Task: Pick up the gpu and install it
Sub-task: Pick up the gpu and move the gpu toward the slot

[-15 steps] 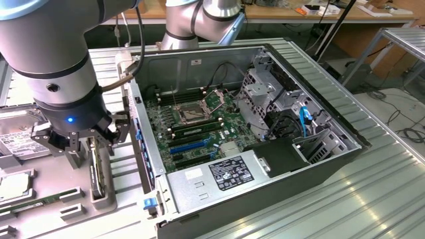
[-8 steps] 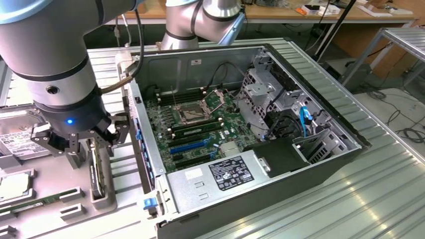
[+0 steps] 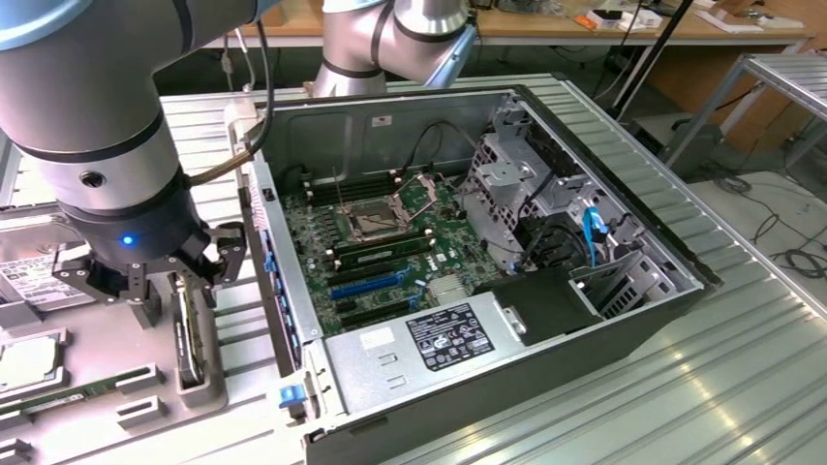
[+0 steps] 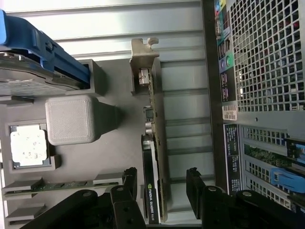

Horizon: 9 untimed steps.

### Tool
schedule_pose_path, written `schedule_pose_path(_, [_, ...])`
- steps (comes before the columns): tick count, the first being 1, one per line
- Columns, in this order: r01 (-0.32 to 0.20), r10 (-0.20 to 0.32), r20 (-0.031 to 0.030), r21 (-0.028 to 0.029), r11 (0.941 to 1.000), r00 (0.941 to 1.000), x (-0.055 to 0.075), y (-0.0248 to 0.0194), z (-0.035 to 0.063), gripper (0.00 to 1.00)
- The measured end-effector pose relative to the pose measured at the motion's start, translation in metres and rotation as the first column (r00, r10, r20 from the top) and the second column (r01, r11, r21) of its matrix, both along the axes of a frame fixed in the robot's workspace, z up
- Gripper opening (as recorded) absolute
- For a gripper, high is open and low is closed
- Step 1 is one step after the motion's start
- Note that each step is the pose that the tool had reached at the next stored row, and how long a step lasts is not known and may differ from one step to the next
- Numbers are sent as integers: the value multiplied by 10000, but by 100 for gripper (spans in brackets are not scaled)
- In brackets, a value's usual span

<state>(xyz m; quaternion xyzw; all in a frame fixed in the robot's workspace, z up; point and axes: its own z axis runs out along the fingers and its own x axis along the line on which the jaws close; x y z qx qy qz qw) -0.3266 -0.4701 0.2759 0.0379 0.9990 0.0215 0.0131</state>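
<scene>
The gpu stands on its long edge in a slot of the grey fixture tray, with its silver end bracket at the far end and its black cooler face and green board showing side by side. My gripper is open and its black fingers straddle the near end of the card, a gap showing on the board side. In the exterior view the gripper hangs just over the gpu, at the exterior view's left of the open computer case.
On the tray lie a hard drive in a blue caddy, a processor and a memory stick. A grey block rises beside the card. The motherboard lies exposed inside the case. The case's perforated rear wall stands close by.
</scene>
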Motion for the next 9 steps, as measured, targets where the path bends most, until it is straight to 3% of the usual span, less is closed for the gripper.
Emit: schedule_pose_path(9, [0,0,1,1,10000,10000,-12,-2,-19,54])
